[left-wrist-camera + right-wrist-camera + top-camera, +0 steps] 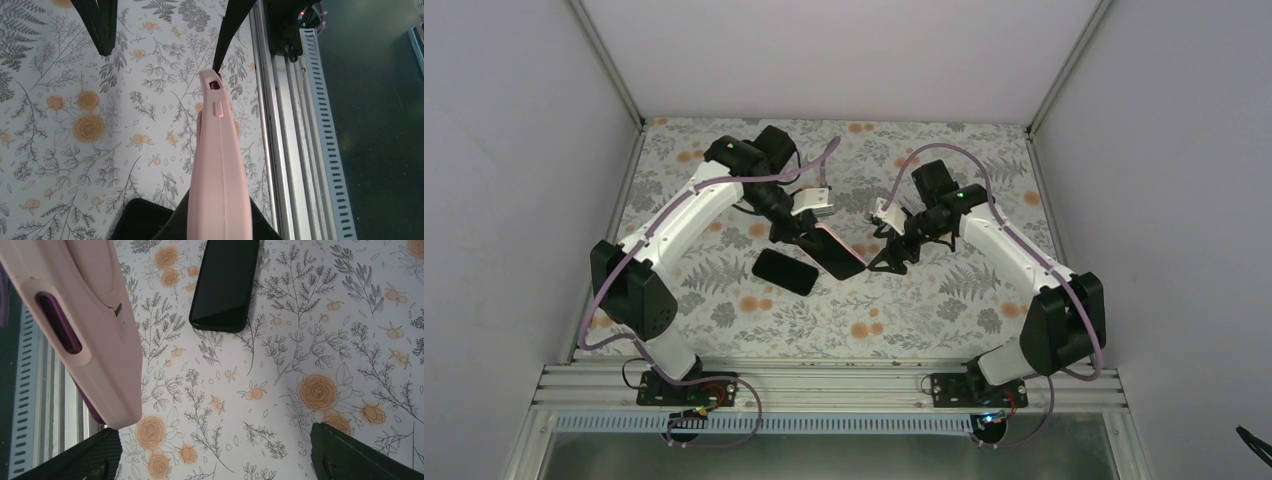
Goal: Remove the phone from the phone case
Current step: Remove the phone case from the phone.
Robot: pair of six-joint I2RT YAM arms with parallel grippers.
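Phone (785,271) flat on the floral table (924,310), apart from the pink phone case (836,249).
Left gripper (796,226) clamps the case aloft; right gripper (890,253) hangs beside it, fingers (350,455) spread. Risk: a released case could drop onto the phone below.

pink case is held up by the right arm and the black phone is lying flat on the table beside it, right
Not quite: the pink case is held up by the left gripper, not the right arm. The top external view shows the right gripper open just beside the case. The black phone does lie flat on the table.
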